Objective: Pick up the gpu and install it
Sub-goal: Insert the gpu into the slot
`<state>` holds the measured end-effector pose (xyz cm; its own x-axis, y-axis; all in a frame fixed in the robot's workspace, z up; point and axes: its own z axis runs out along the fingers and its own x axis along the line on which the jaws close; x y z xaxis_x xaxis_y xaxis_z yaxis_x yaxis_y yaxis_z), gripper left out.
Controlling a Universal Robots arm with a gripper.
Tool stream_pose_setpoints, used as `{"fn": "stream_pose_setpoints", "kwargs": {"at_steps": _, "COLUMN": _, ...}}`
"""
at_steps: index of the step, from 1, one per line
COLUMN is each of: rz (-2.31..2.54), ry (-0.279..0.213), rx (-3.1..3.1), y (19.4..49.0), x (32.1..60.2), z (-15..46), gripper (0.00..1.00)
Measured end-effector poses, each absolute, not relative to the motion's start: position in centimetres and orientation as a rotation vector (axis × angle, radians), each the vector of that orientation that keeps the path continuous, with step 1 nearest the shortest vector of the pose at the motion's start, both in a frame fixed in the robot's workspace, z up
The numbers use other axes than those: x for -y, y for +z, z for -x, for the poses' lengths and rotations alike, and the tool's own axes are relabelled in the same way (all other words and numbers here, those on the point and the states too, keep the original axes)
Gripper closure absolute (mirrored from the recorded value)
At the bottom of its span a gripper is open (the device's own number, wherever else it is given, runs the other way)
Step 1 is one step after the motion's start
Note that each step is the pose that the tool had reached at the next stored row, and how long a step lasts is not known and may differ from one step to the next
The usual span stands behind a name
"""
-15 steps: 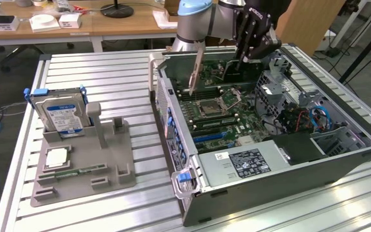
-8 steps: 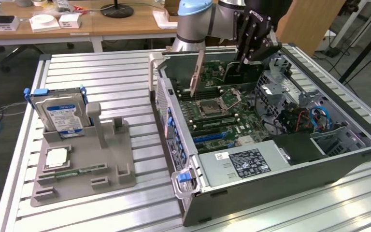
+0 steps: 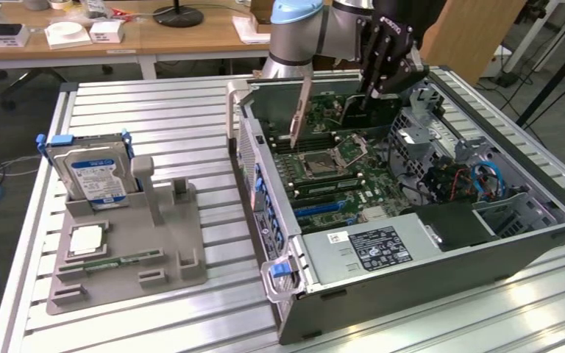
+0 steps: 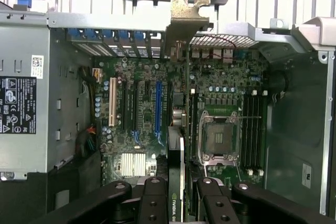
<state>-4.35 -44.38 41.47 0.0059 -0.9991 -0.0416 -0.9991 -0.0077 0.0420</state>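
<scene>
We count one open computer case (image 3: 440, 243), one gpu (image 3: 303, 110), one hard drive (image 3: 91, 170) and one grey holder (image 3: 130, 250) on the bench (image 3: 165, 110). The single arm (image 3: 297, 37) reaches down over the far end of the case, its gripper (image 4: 181, 195) pointing at the motherboard (image 4: 136, 108). The jaws are narrow and hold the gpu on edge, inside the case above the motherboard, with its silver bracket (image 4: 185, 22) at the case's rear wall.

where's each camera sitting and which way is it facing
Exterior view: off the arm, above one corner of the table, looking down at the open case, the grey holder with the hard drive, the arm and claw.
Wrist view: on the wrist, looking straight down into the case onto the motherboard; claw fingers grip the gpu edge-on.
Shared: case, CPU socket, gpu, claw.
</scene>
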Motion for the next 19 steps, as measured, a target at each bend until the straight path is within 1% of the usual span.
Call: {"fn": "stream_pose_setpoints", "kwargs": {"at_steps": 19, "rz": -2.213, "ry": -0.091, "rx": 2.228, "y": 38.0, "x": 44.7, "z": 4.3, "gripper": 0.74}}
